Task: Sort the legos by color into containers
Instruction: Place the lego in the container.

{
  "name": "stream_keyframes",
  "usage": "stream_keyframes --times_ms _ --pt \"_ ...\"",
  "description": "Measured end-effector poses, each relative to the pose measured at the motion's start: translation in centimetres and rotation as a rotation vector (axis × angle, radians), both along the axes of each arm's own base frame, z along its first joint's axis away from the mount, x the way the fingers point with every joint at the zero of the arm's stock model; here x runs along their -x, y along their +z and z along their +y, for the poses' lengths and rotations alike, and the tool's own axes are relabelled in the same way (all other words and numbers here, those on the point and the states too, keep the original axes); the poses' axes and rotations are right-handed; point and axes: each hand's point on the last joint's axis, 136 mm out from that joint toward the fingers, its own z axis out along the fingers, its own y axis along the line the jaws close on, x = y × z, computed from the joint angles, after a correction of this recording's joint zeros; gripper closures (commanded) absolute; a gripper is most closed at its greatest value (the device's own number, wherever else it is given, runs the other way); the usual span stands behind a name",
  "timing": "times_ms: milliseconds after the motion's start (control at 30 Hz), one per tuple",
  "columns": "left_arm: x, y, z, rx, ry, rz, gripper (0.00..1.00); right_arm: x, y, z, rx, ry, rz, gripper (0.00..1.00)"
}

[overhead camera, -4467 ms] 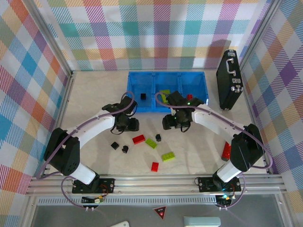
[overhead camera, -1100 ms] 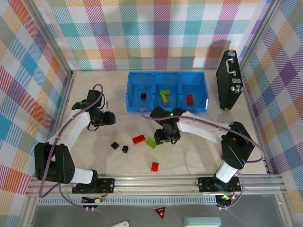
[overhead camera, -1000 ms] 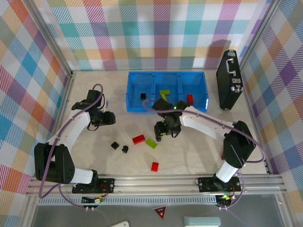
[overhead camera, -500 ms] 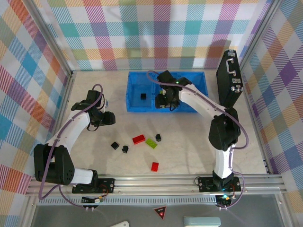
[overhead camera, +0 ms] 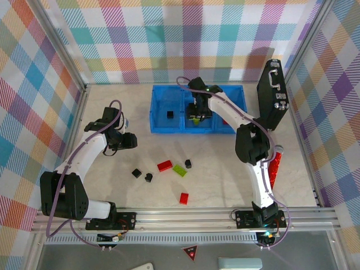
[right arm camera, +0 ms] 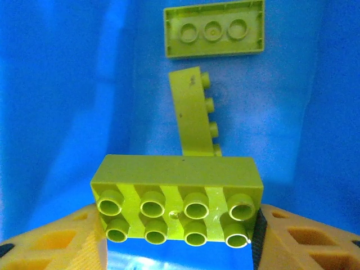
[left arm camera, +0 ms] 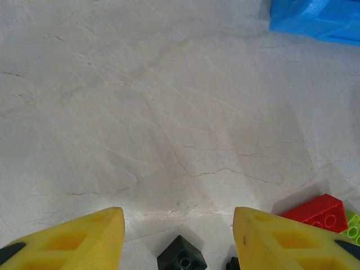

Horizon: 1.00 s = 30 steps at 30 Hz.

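The blue tray (overhead camera: 169, 130) stands at the back of the table. My right gripper (overhead camera: 196, 114) hangs over its middle compartment, shut on a lime green lego (right arm camera: 177, 208) with the studs facing the camera. Below it in that compartment (right arm camera: 67, 84) lie two more lime legos, one flat (right arm camera: 214, 35) and one on its side (right arm camera: 194, 115). A black lego (overhead camera: 170, 115) sits in the left compartment. Loose on the table are red (overhead camera: 165, 165), lime (overhead camera: 180, 170) and black (overhead camera: 188, 163) legos. My left gripper (overhead camera: 128, 140) is open over bare table with nothing between its fingers (left arm camera: 179, 225).
Two black legos (overhead camera: 136, 172) (overhead camera: 148, 178) and a red one (overhead camera: 184, 197) lie nearer the front. A black case (overhead camera: 270, 93) stands upright at the back right. A red cylinder (overhead camera: 274, 169) lies at the right. Plaid walls close in the table.
My right gripper has carried the lime lego from the middle of the table back to the tray's middle compartment. The left arm has moved to the left.
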Motion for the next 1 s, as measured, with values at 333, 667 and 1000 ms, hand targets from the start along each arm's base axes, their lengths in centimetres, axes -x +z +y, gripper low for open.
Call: stream_keyframes --times_ms 333,667,1000 --pt "0.0 0.0 0.0 0.000 0.000 0.000 0.47 -2.9 -1.7 -0.7 -0.044 -0.260 -0.021 0.41" --pt "0.0 0.0 -0.1 0.007 -0.002 0.000 0.47 -3.7 -1.5 -1.4 -0.107 -0.755 -0.057 0.42" --pt "0.0 0.1 -0.4 0.021 -0.007 0.002 0.47 -2.3 -1.0 -1.5 -0.137 -1.090 -0.091 0.42"
